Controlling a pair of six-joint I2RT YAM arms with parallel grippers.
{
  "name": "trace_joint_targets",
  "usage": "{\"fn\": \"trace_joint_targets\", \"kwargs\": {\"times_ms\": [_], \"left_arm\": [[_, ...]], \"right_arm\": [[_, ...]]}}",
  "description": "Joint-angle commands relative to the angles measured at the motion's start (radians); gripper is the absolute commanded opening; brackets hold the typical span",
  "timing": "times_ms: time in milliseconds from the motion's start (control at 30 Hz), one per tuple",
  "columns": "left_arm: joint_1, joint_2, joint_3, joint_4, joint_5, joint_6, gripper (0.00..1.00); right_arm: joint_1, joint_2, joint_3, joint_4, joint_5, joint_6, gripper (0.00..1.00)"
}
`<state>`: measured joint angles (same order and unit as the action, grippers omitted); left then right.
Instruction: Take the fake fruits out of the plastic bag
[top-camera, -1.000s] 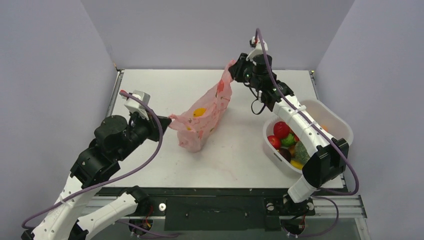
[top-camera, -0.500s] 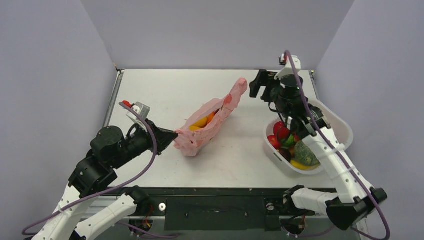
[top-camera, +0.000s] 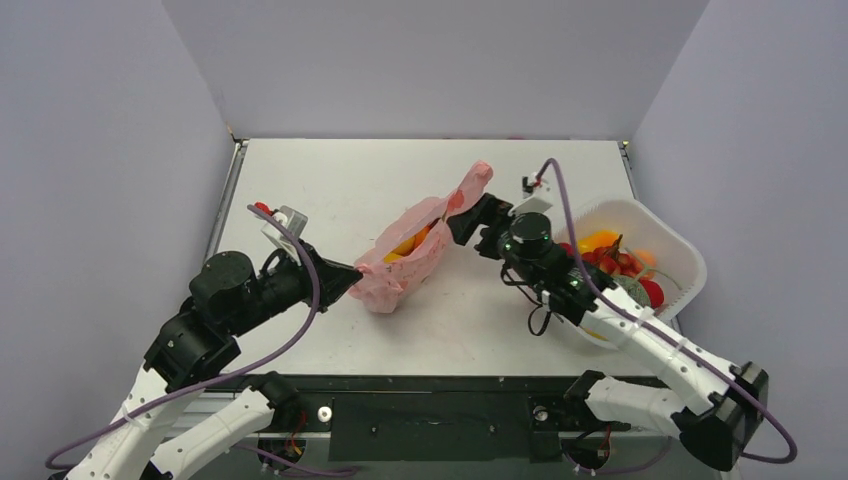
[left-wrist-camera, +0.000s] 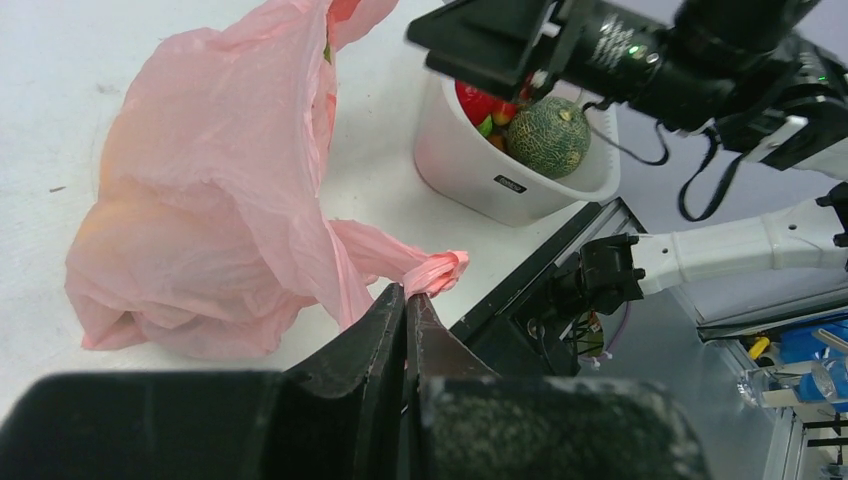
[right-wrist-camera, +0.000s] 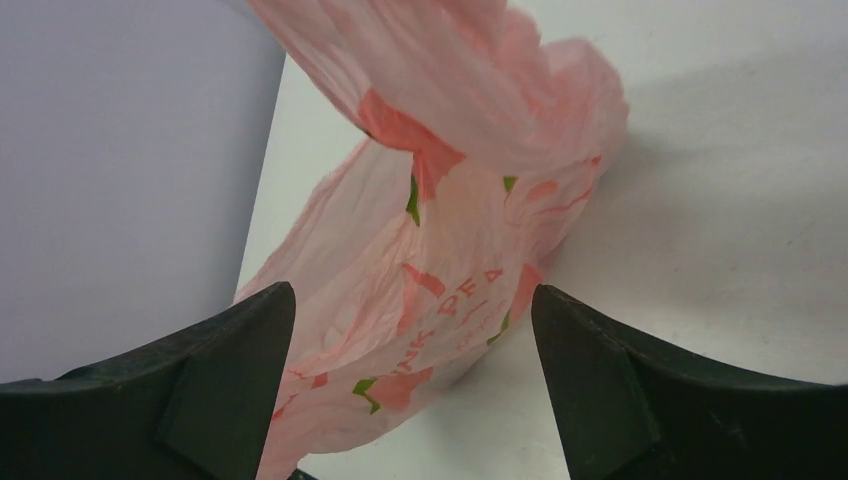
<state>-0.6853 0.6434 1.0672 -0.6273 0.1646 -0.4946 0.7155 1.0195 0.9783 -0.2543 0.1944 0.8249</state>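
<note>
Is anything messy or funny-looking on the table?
Only the pink bag: it is held crumpled but upright mid-table, orange fruit peeking from its mouth, one end pinched by the left gripper. Nothing is spilled.

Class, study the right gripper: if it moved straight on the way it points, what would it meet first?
Most likely the crinkly translucent pink plastic bag, straight ahead of the open right gripper; how far off is unclear.
</note>
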Motion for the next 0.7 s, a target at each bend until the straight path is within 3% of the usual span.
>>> {"fn": "trace_joint_targets", "kwargs": {"times_ms": [0,200,367,433,467,533,667], "left_arm": [[0.003,-0.002,-0.017,0.054,0.0,-0.031,0.0],[0.003,0.005,-0.017,0.047,-0.001,-0.047,0.0],[0.003,0.005,0.003,0.006,-0.011,-0.042,0.0],[0.004,0.009,0.02,-0.022,-0.011,-0.031,0.0],[0.004,0.017,0.042,-0.037,-0.011,-0.025,0.0],[0.004,0.036,0.093,-0.09,-0.023,-0.001,0.0],[0.003,0.096,0.241,-0.221,-0.105,0.068,0.01]], "right_arm": [[0.077,0.101,-0.046,0.23,-0.013,0.164,0.83],[0.143,0.303,-0.009,0.313,-0.002,0.248,0.76],[0.156,0.412,-0.014,0.344,0.009,0.285,0.52],[0.159,0.43,-0.012,0.331,0.016,0.279,0.33],[0.16,0.432,-0.012,0.326,0.009,0.276,0.16],[0.164,0.431,-0.012,0.317,0.006,0.259,0.0],[0.175,0.399,-0.015,0.311,0.011,0.202,0.0]]}}
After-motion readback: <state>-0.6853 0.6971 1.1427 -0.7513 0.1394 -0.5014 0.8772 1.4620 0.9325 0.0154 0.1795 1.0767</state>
